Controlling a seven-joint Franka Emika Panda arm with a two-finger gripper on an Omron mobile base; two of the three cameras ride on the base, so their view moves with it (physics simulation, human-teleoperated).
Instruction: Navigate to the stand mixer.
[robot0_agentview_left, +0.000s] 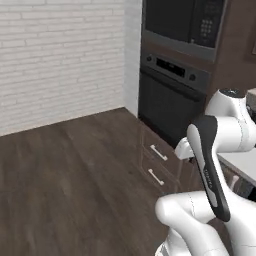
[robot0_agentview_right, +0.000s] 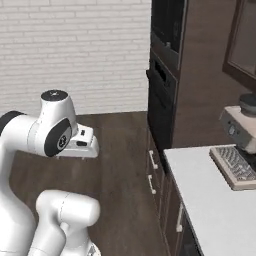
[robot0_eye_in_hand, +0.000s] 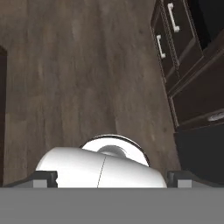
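Observation:
The stand mixer is out of view. My arm is folded close over its base, with the hand (robot0_agentview_right: 82, 143) held low in front of the elbow and looking down at the dark wood floor. In the hand view the gripper (robot0_eye_in_hand: 113, 179) is open, its two dark fingertips (robot0_eye_in_hand: 44, 179) far apart at the bottom edge with nothing held between them.
A tall dark cabinet with a built-in oven (robot0_agentview_left: 172, 97) and microwave (robot0_agentview_left: 182, 22) stands ahead on the right. Dark drawers (robot0_agentview_left: 157, 165) run below a white counter (robot0_agentview_right: 210, 210), which carries a boxy beige espresso machine (robot0_agentview_right: 239, 132). A white brick wall (robot0_agentview_left: 60, 60) closes the far side; open floor (robot0_agentview_left: 70, 180) lies to the left.

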